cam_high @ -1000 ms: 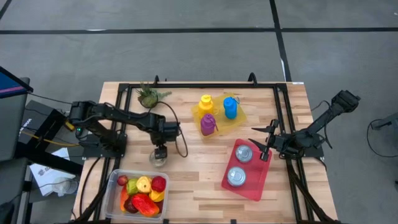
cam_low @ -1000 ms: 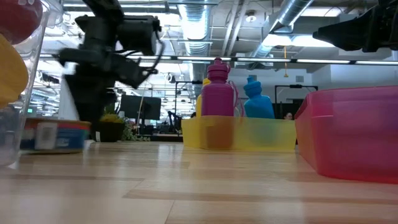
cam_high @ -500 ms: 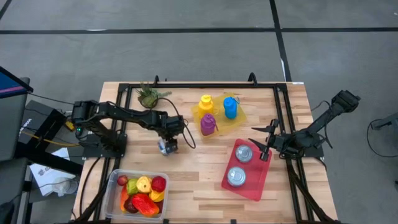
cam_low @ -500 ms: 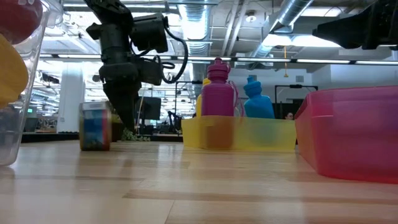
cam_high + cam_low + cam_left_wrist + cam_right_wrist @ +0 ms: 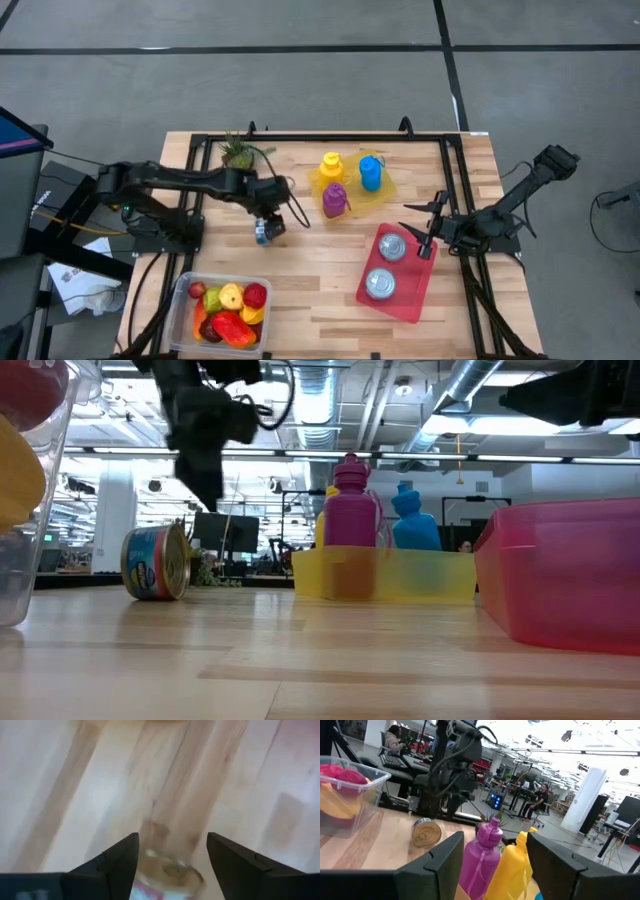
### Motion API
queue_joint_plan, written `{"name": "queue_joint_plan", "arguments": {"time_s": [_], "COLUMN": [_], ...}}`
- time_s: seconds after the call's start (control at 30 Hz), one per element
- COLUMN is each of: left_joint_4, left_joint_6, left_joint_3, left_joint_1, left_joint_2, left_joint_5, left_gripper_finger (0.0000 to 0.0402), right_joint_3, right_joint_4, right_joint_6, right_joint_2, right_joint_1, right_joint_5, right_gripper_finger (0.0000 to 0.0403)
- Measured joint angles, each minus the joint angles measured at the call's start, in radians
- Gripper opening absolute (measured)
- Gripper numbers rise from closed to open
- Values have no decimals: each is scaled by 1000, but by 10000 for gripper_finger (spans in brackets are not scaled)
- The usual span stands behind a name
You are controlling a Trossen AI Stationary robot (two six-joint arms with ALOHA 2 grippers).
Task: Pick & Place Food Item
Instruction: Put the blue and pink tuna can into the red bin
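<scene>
My left hand [image 5: 268, 215] hangs part-open & empty just above the can [image 5: 156, 562], which lies on its side on the tabletop [image 5: 320, 260] w/ nothing gripping it; right hand [image 5: 425, 240] waits part-open over the red bin [image 5: 398, 300].

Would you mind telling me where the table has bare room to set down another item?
Bare wood lies between the clear bin of fruit and the red tray, and along the near edge. The strip between the plant and yellow tray is also free. It is crowded where the left gripper hangs over the tipped can, beside the bottles.
</scene>
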Motion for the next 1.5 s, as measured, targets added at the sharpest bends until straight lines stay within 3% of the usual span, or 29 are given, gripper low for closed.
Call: {"name": "queue_joint_plan", "arguments": {"time_s": [0.23,0.43,0.57,0.77,1.03,1.5], "left_joint_4": [-175,-193,-182,-136,-122,-136], "left_joint_6": [-325,-645,-766,-842,-865,-820], "left_joint_3": [-33,-49,-49,-50,-43,-52], "left_joint_1": [24,30,27,7,5,12], "left_joint_2": [-112,-115,-82,-32,35,-62], "left_joint_5": [83,100,152,239,283,215], "left_gripper_finger": [248,297,330,362,365,364], "right_joint_3": [47,55,55,55,55,55], "right_joint_4": [-88,-133,-148,-158,-184,-205], "right_joint_6": [0,4,5,8,13,16], "right_joint_2": [1,0,0,-1,0,0], "right_joint_1": [0,0,1,1,1,1], "right_joint_5": [0,0,-1,-1,-8,-8], "right_gripper_finger": [207,207,207,207,207,207]}}
